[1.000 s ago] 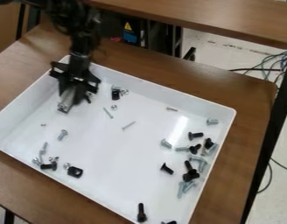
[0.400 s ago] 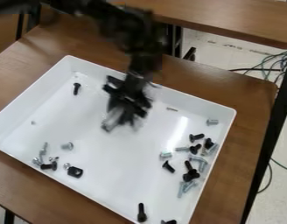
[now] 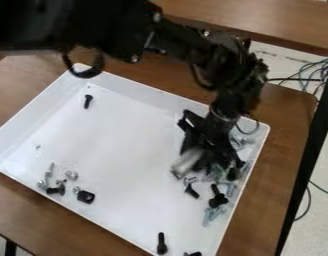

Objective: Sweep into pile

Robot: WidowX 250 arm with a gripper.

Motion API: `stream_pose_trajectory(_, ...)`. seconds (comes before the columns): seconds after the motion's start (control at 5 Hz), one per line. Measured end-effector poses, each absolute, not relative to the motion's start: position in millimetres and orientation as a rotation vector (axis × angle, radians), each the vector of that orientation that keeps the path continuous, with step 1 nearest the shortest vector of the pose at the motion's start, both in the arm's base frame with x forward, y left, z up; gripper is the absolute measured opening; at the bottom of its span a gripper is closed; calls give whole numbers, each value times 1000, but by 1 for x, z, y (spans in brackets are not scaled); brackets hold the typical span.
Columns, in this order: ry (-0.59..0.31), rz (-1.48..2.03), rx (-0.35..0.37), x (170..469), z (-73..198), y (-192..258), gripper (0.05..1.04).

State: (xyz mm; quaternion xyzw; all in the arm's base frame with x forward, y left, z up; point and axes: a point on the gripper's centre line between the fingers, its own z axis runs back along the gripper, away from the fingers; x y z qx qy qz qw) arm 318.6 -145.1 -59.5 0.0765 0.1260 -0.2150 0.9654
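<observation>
Screws (image 3: 218, 201) | in tray (image 3: 120, 190); some just beside fingers (image 3: 205, 169), others well apart | opening, hold: cannot tell

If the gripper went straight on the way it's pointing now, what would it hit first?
Probably the small black screw just below the gripper in the picture, or the floor of the white tray there. The slanted view leaves its height unclear, so I can't say which.

Tray (image 3: 116, 140) on surface (image 3: 287, 120), h/w inside.
I've got 1 screw (image 3: 88, 101) at back L, small h/w grp (image 3: 86, 197) front L, 1 bolt (image 3: 161, 243) by front wall, bolt cluster (image 3: 218, 201) near R wall.
</observation>
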Motion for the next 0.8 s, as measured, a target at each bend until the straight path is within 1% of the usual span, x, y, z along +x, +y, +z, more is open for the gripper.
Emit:
stream_pose_trajectory(0.2,229,-392,71,299,-55,-153,362)
stream_pose_trajectory(0.4,194,-323,29,295,-51,-133,362)
stream_pose_trajectory(0.6,177,-249,33,293,-48,-98,362)
stream_pose_trajectory(0.8,127,-178,25,295,-43,-65,362)
